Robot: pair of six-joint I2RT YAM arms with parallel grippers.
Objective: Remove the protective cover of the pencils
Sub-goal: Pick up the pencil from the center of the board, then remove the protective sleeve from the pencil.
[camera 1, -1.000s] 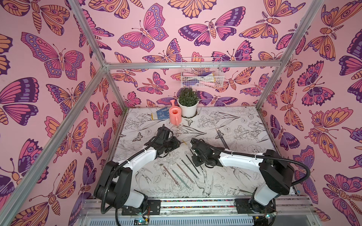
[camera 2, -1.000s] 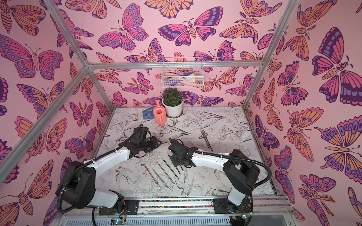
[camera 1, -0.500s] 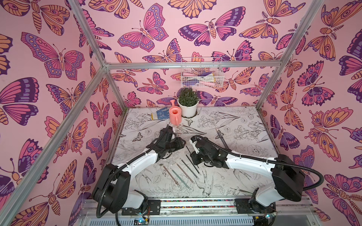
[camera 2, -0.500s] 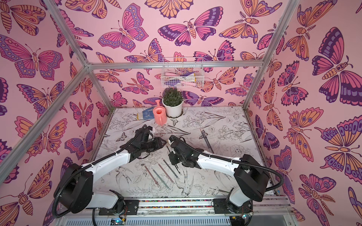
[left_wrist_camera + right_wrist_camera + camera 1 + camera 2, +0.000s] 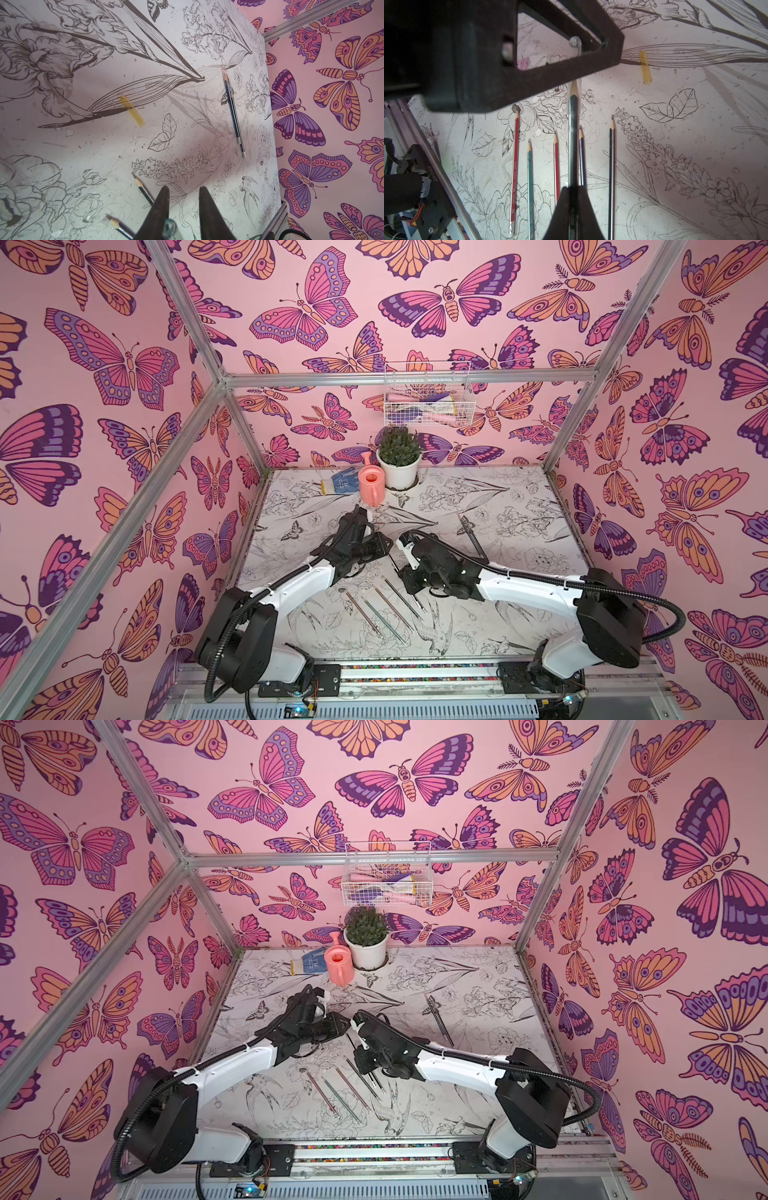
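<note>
The right gripper point(image 5: 572, 188) was squeezed tight on a dark pencil point(image 5: 574, 124) and held it up over the middle of the table point(image 5: 519, 510). The sharp tip of that pencil pointed at the left gripper point(image 5: 184, 188), which was just beside it. A clear cover point(image 5: 575, 42) showed at the left gripper, in line with the pencil's tip. In the left wrist view the two fingers point(image 5: 160, 207) stood a little apart with the end of the cover next to one of them, but I could not tell if they were pinching it. Five more pencils point(image 5: 556, 166) lay side by side on the near part of the table, below the held one: two red, one green, one dark blue and one black. Two black pencils point(image 5: 473, 537) lay together farther back on the right. A small yellow tube point(image 5: 132, 111) lay alone on the table near the middle. At the far edge stood a plant pot point(image 5: 399, 475), with a pink watering can point(image 5: 372, 487) and a blue glove point(image 5: 343, 485) to its left. A white wire basket point(image 5: 426, 406) hung on the far wall.
</note>
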